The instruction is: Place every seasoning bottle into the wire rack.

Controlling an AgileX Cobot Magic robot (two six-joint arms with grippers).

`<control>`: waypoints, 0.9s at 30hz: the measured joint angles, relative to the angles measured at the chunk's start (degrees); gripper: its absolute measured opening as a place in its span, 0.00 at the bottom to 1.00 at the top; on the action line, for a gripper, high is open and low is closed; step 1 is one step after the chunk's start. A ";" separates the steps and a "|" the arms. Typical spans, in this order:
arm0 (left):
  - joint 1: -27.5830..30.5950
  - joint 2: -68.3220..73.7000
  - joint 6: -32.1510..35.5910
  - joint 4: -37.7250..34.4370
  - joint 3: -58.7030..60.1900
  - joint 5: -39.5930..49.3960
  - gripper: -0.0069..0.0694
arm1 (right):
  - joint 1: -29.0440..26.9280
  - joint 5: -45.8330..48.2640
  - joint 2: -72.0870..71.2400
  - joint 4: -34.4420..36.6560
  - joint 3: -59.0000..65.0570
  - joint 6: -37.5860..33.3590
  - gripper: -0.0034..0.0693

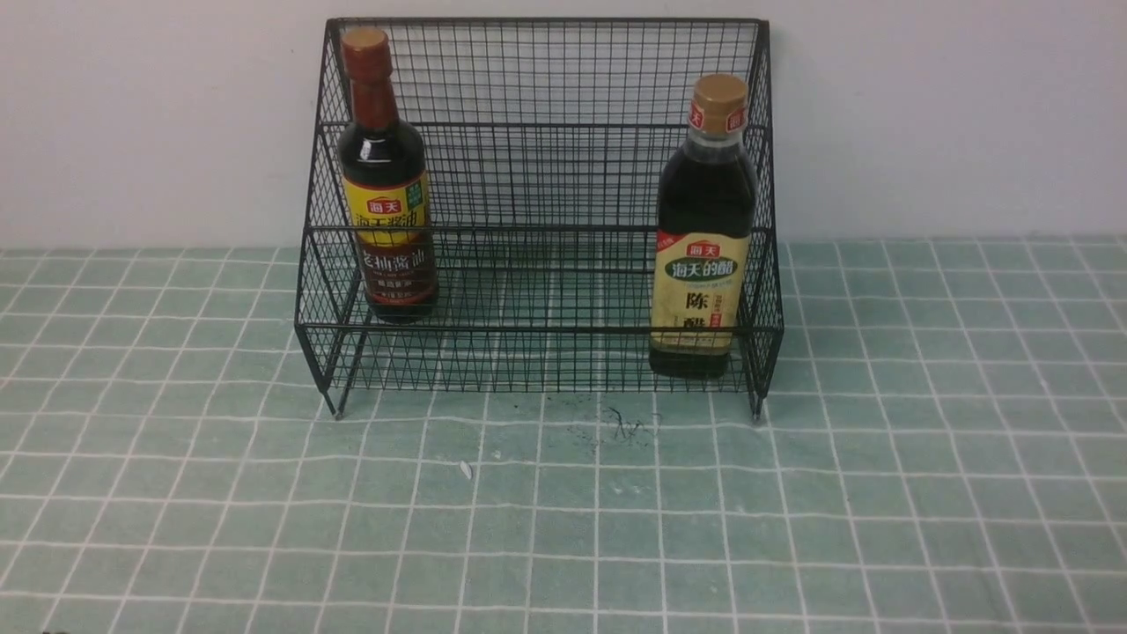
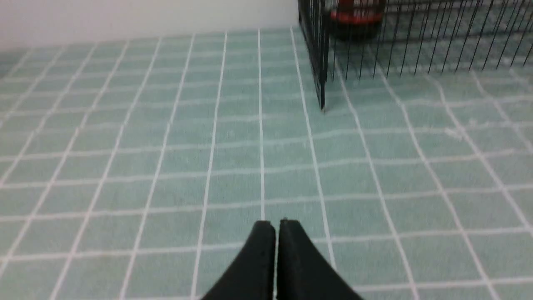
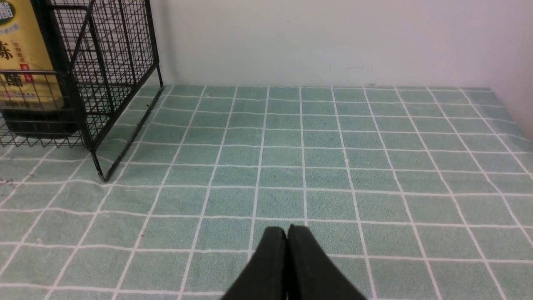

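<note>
Green checked tablecloth (image 1: 563, 528) with thin white grid lines, slightly rippled, covering the whole work surface. Directly behind the tablecloth, a plain off-white wall (image 1: 951, 114), bare and evenly lit. On the tablecloth's middle, a dark smudge (image 1: 623, 424) and a white speck (image 1: 466, 470).

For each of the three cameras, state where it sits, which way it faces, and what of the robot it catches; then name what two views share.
Front view: between the arms, facing forward at the black wire-mesh rack holding the round red-necked bottle and the squarer gold-capped bottle; no robot part shows.
Left wrist view: low over the green checked cloth, showing the shut left claw and the rack's corner.
Right wrist view: likewise low, showing the shut right claw.
Shared: front and right wrist views both show the gold-capped bottle.
</note>
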 joint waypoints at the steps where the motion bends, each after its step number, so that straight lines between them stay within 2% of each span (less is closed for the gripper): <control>1: 0.00 0.00 0.16 0.10 0.43 -1.13 0.08 | 0.00 0.00 0.00 0.00 0.00 0.00 0.03; 8: 0.00 0.00 0.28 0.32 1.07 -5.30 0.08 | -0.01 0.00 0.00 -0.05 0.00 0.58 0.03; 27: 0.00 0.00 0.28 0.32 1.07 -5.35 0.08 | -0.01 0.00 0.00 -0.05 0.00 0.91 0.03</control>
